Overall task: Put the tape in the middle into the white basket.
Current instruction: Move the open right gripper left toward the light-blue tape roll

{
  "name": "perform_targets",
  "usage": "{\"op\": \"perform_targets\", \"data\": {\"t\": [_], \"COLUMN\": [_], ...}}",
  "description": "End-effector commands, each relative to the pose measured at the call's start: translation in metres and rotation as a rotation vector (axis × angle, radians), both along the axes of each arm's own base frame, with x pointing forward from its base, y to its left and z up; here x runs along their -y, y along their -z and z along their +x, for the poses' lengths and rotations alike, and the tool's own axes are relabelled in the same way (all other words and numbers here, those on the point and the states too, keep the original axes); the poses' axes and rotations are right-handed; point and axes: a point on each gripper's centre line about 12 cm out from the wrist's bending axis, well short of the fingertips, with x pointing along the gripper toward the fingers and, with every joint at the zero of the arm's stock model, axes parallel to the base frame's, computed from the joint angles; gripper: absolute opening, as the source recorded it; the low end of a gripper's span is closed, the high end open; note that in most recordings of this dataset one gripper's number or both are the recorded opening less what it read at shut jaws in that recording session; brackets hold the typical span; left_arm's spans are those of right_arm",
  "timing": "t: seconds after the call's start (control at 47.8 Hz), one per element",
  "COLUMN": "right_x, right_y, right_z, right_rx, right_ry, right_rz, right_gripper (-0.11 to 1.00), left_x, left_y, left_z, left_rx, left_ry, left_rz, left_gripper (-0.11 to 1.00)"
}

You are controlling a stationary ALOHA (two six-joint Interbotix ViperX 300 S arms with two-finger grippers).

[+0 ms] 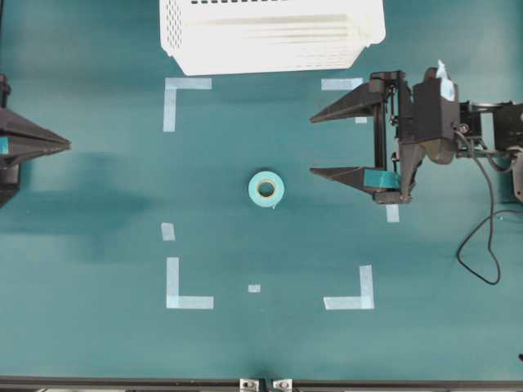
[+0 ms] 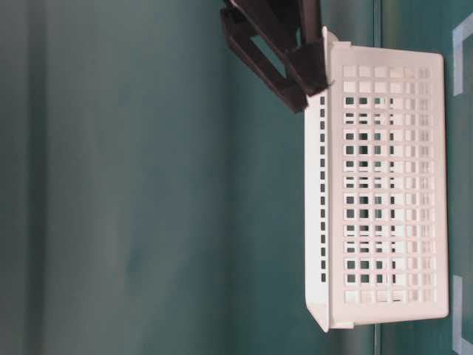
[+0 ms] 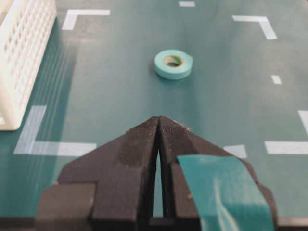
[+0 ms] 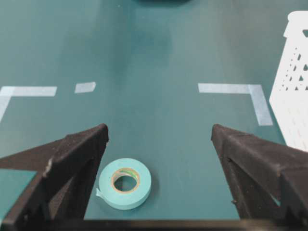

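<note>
Your table (image 1: 98, 343) is a flat teal surface, marked with pale tape corners (image 1: 188, 286) that frame a square in its middle. At the far edge, just outside that square, you have the basket (image 1: 270, 37), white, lattice-sided and standing upright on the table; the table-level view shows its perforated wall (image 2: 384, 192) with a dark arm part in front of one end.

Your right pincer (image 1: 315, 145) reaches in from the right of the overhead view with its fingers spread wide and nothing between them. It points toward the middle of the square, and its tips are near the tape but apart from it. Your left pincer (image 1: 65, 145) sits at the left edge, well apart from everything, its fingers (image 3: 144, 144) pressed together on nothing.

The tape (image 1: 265, 189) lies flat on the table at the centre of the square, core hole facing up. In the right wrist view it (image 4: 125, 183) lies near the left finger, ahead of the gap.
</note>
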Motion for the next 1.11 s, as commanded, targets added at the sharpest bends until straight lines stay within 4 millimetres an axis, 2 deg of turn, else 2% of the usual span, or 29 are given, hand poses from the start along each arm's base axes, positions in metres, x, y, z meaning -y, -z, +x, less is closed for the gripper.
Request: {"op": "perform_targets", "data": {"t": [0.0, 0.419, 1.089], "right_x": [-0.001, -0.004, -0.008], "right_y": [-0.007, 0.010, 0.039], "right_z": [0.006, 0.017, 0.041], "right_rx": [0.023, -0.028, -0.114], "right_ry": [-0.002, 0.003, 0.002], "right_rz": [0.003, 0.059, 0.073], "right_gripper": [0.99, 0.99, 0.99], "left_x": [-0.002, -0.004, -0.004], "left_y": [-0.003, 0.005, 0.004], "left_z": [0.001, 0.000, 0.001], "left_rx": [0.015, 0.017, 0.020], "left_ry": [-0.015, -0.031, -0.032], "left_rz": [0.003, 0.004, 0.002], "left_gripper": [-0.11, -0.11, -0.11]}}
